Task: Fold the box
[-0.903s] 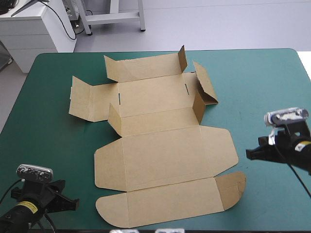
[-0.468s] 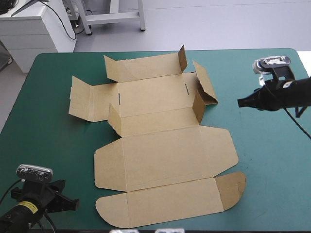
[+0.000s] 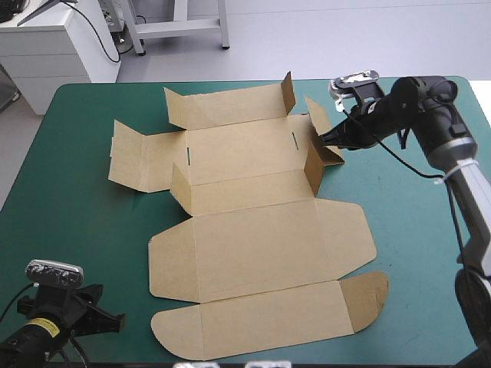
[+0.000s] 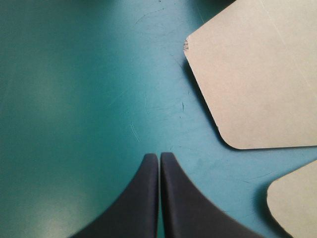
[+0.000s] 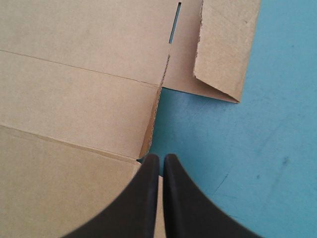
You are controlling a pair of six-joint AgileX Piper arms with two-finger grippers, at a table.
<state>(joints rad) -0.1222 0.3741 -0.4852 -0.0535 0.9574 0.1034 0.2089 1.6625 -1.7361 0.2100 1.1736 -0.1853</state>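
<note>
Right gripper [image 3: 322, 139] has swung from beside the box's near right side up to the raised flap [image 3: 322, 123] on its far right side. From above, the brown box [image 3: 253, 245] lies mostly flat in the middle of the teal-green cover [image 3: 414, 253]. The black fingertips are hard to pick out against that flap. Left gripper [image 3: 116, 320] sits off the box's near left corner.

Left wrist view: fingers pressed together, holding nothing. Two rounded flaps [image 4: 257, 74] lie ahead, both cut off.

Right wrist view: fingers pressed together, empty, tips at the box's edge.

Box [image 3: 253, 230] of matt brown board, fibrous at cut edges, cover [image 4: 74, 99] matt teal-green, smooth, faintly scratched, fingers [image 5: 183, 208] smooth black, slight sheen
</note>
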